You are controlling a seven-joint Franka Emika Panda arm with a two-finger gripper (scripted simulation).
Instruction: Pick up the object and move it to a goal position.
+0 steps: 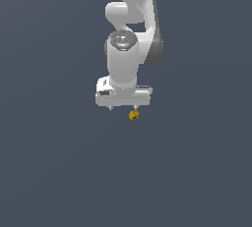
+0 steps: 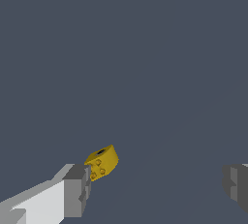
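A: Item one, gripper (image 2: 157, 186)?
B: Jaws spread wide, clamping nothing.
A: Item two, the object (image 2: 101, 162)?
B: Small yellow-orange lump, against one finger (image 2: 77, 189), perhaps touching; well apart from the other finger (image 2: 236, 184).

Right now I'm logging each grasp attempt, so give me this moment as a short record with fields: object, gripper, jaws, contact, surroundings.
object: small yellow-orange lump with dark marks
gripper: white gripper pointing down, seen from the exterior view
jaws: spread wide apart, nothing clamped between them
contact: in the wrist view the lump sits right at one fingertip, far from the other; whether they touch cannot be told
surroundings: plain dark grey background, no goal marker visible
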